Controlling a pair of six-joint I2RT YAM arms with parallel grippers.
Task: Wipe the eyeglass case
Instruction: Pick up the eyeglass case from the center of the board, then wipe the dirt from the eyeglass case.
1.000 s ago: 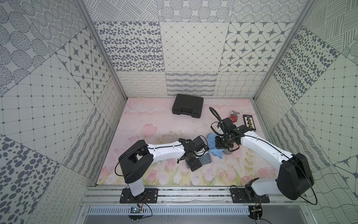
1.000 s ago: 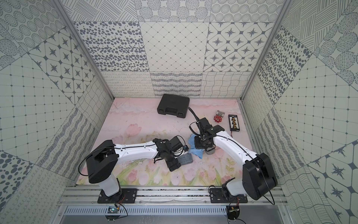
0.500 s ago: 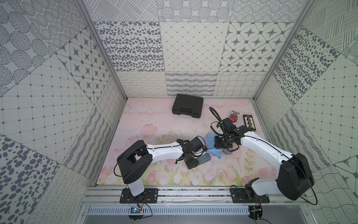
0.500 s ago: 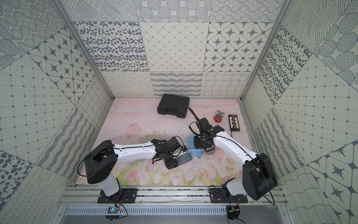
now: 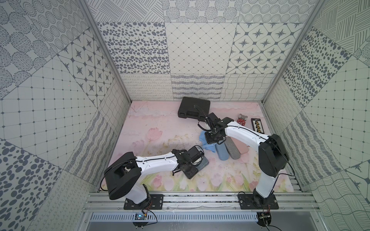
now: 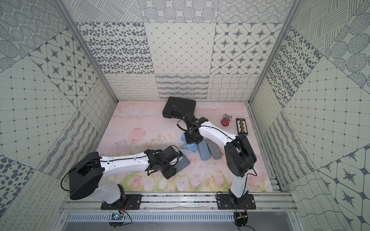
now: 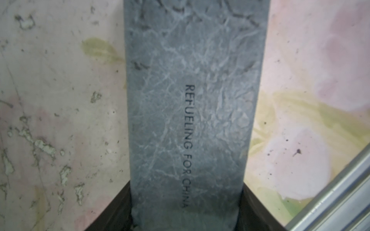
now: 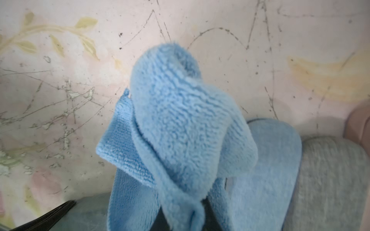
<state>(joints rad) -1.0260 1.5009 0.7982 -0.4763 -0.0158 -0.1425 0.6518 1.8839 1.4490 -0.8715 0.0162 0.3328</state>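
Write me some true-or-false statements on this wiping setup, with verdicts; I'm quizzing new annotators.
1. The right end effector grips the light blue microfibre cloth. True.
2. The dark grey crinkled leather-look eyeglass case carries printed lettering. True.
3. The cloth is draped over that dark grey case. False: it is bunched in the right end effector, off the case, next to the blue felt pouch.
4. The black plastic hard case lies by the front rail. False: it lies by the patterned back wall.
5. The left end effector clamps one end of the dark grey case. True.
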